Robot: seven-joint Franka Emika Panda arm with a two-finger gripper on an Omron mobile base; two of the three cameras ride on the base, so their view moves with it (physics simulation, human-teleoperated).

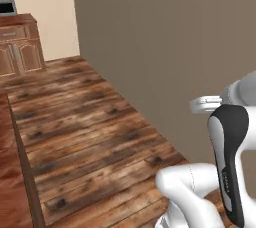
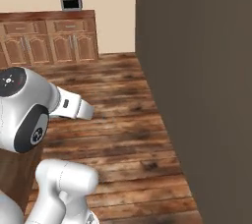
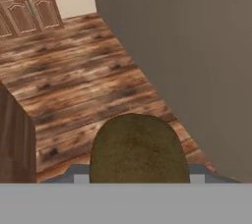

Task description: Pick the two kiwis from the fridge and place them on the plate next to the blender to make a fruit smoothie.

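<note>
Gripping kiwi (image 3: 139, 149) in claw (image 3: 139, 179), long axis indiscernible

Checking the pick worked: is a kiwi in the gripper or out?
In: the hand view shows a kiwi right at the gripper, above the wooden floor.

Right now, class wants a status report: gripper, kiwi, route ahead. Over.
Gripper shut on one kiwi, seen in hand view. Grey wall close on the right. Wood floor open ahead toward wooden cabinets. Over.

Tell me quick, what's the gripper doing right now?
Gripper: shut on a kiwi, carried above the wood floor.
</note>
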